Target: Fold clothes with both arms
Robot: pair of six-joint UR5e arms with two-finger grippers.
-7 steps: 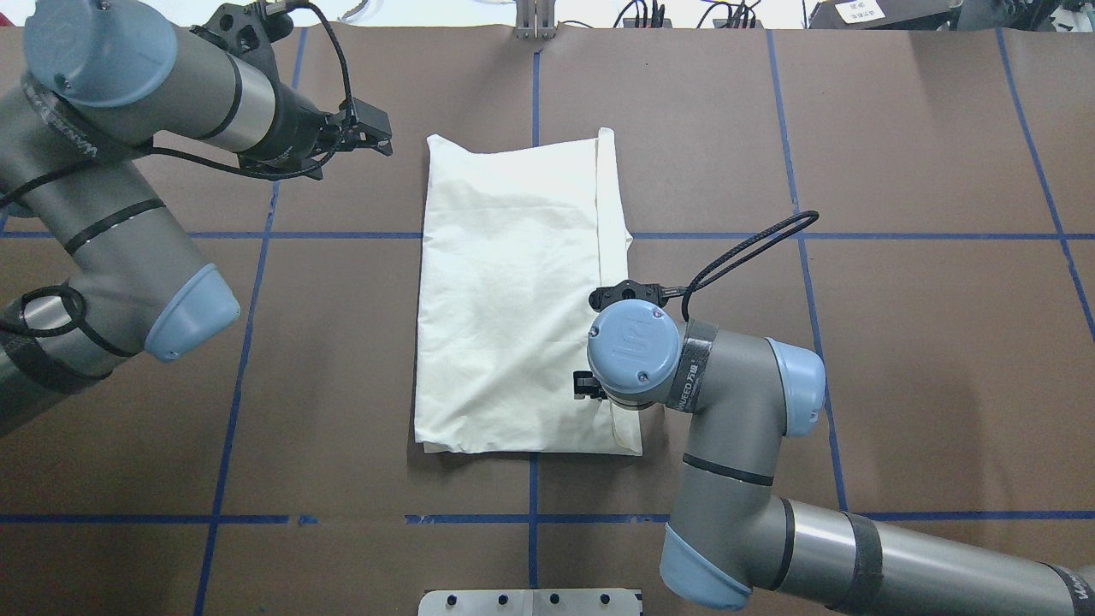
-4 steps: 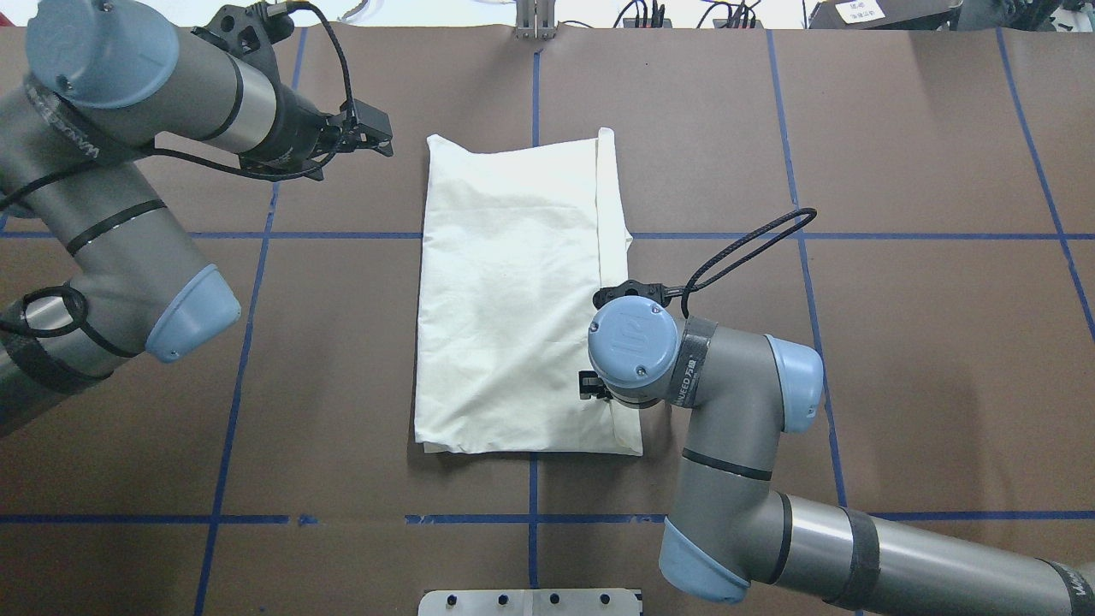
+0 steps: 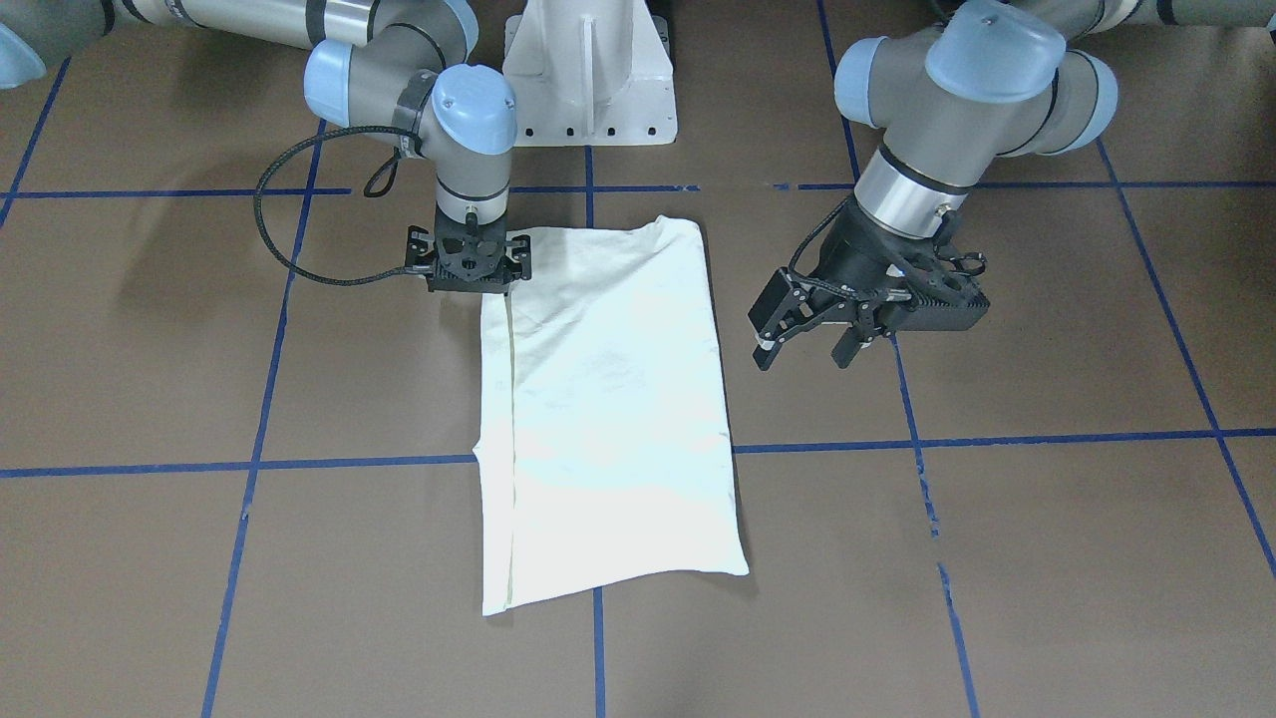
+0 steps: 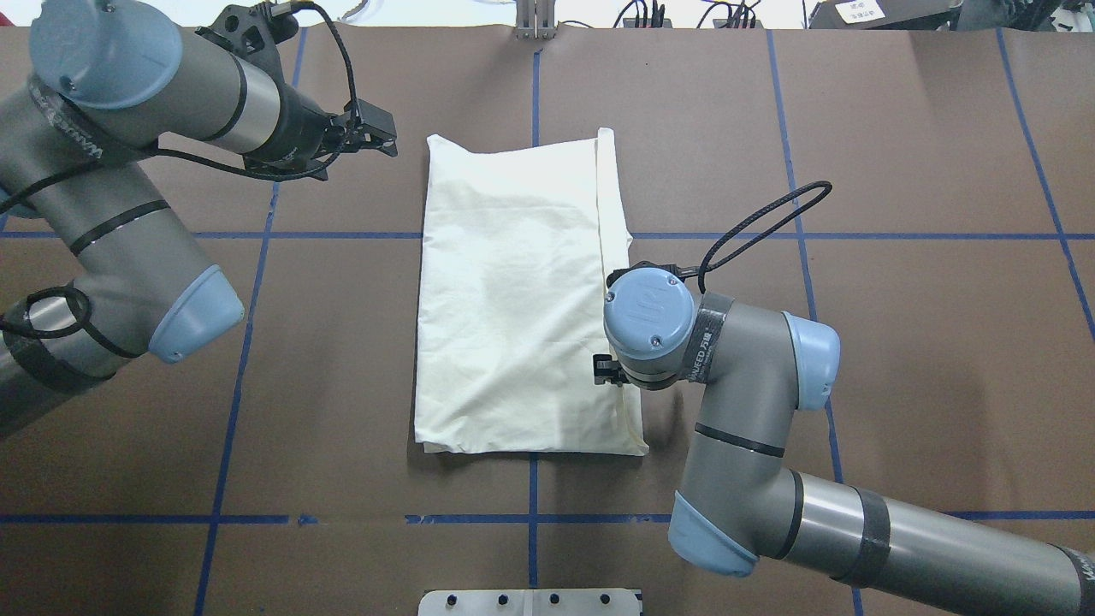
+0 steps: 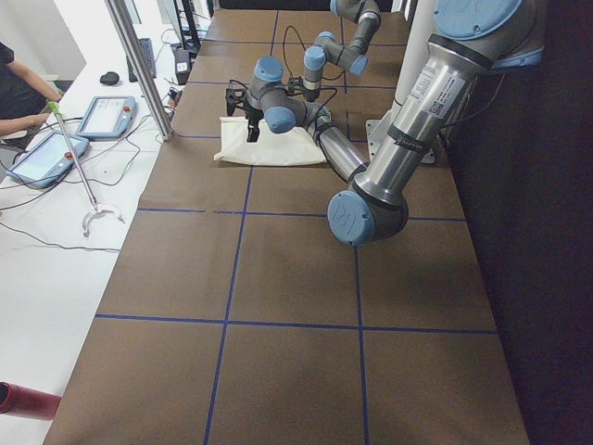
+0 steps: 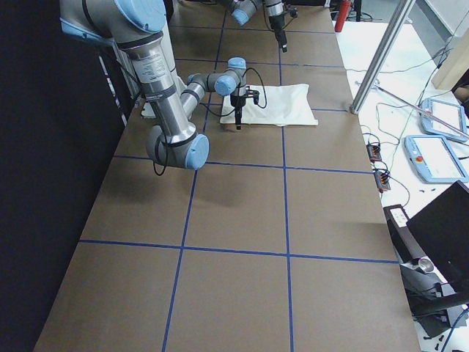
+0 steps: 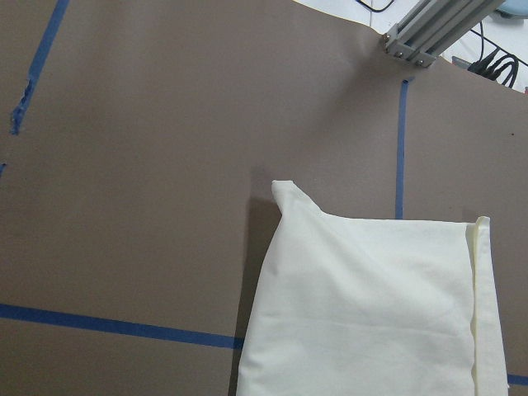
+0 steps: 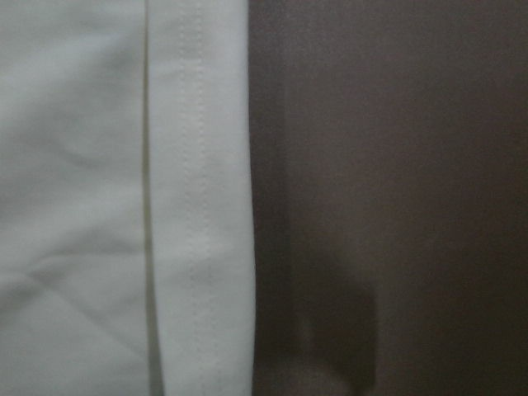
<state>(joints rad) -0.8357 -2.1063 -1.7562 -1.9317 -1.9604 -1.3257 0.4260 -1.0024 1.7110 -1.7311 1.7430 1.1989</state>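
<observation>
Nearest the robot's base, the right gripper (image 3: 469,271) is pointed straight down at the edge of the shirt (image 4: 513,299) on the robot's right, close to the near corner. Its fingers are parted wide and no cloth is caught. In the right wrist view a stitched hem (image 8: 198,206) is seen lying beside bare table (image 4: 898,359).

The shirt is laid flat in the middle of the brown table, folded into a long rectangle with the plain pale side up (a narrow doubled strip runs along its right edge). Blue tape lines (image 4: 941,235) are seen crossing the table.

Farther off, the left gripper (image 3: 802,357) is raised over bare table, apart from the shirt's far left corner. Its fingers are spread wide and nothing is gripped.
</observation>
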